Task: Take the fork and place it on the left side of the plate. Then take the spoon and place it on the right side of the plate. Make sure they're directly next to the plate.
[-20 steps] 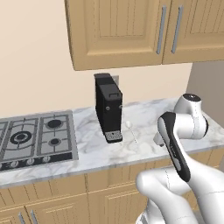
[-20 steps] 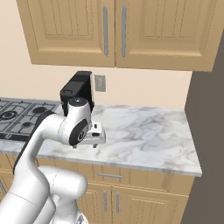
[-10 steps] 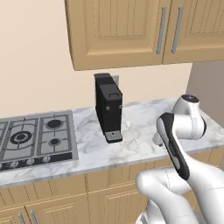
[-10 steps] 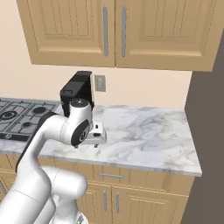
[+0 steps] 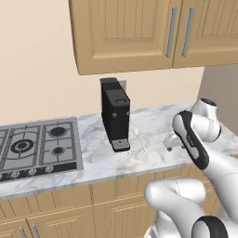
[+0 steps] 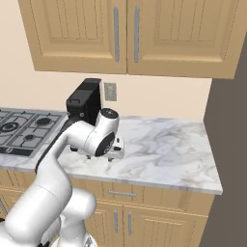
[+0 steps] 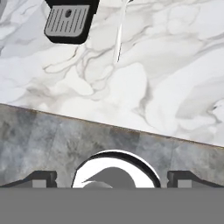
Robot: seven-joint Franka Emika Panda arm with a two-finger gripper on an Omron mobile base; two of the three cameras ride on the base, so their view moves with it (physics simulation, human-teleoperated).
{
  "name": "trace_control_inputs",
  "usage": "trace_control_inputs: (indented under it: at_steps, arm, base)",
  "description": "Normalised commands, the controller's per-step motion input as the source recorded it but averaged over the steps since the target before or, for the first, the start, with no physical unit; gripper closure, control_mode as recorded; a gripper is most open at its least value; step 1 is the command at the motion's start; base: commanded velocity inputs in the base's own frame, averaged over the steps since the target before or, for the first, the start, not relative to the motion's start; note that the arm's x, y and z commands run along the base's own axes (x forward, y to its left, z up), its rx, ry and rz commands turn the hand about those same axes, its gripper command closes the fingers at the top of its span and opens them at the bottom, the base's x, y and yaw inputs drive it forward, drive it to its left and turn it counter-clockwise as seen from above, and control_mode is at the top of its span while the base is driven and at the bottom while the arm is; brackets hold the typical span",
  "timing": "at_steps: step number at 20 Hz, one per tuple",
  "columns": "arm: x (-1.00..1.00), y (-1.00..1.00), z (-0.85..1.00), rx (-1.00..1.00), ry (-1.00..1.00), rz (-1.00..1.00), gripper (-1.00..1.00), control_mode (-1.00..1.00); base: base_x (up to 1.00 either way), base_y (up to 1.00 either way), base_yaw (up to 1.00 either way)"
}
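The spoon [image 5: 140,139] is a slim pale utensil lying on the marble counter just right of the black coffee machine; its handle [image 7: 119,37] runs down from the top of the hand view. My gripper [image 7: 113,178] hangs open with nothing between its fingertips [image 7: 42,177], above the counter's front edge and on the near side of the spoon. From the right base view the hand [image 6: 114,150] sits low over the counter in front of the coffee machine. The fork and the plate are out of view.
A black coffee machine [image 5: 115,120] stands at the back of the marble counter [image 6: 164,144], its drip tray [image 7: 70,19] close to the spoon. A gas hob [image 5: 37,146] lies to the left. Wooden wall cabinets [image 6: 125,34] hang above.
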Motion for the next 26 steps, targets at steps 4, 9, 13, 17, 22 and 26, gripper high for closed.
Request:
trace_control_inputs:
  at_steps: [4, 9, 13, 17, 22, 26]
  arm:
    - [0.57, 0.00, -0.19, 0.00, -0.01, -0.03, -1.00, -1.00]
    - [0.93, 0.20, -0.15, 0.03, -0.01, -0.05, -1.00, -1.00]
    - [0.75, 0.57, -0.14, 0.00, -0.03, 0.00, -1.00, -1.00]
    - [0.58, 0.41, -0.03, 0.00, -0.02, 0.00, -1.00, -1.00]
    - [0.46, 0.14, -0.09, 0.00, -0.02, 0.00, -1.00, -1.00]
    - [0.34, 0.10, -0.37, 0.00, -0.02, 0.00, -1.00, -1.00]
  base:
    - [0.00, 0.00, 0.00]
    - [0.00, 0.00, 0.00]
    - [0.00, 0.00, 0.00]
    - [0.00, 0.00, 0.00]
    - [0.00, 0.00, 0.00]
    - [0.00, 0.00, 0.00]
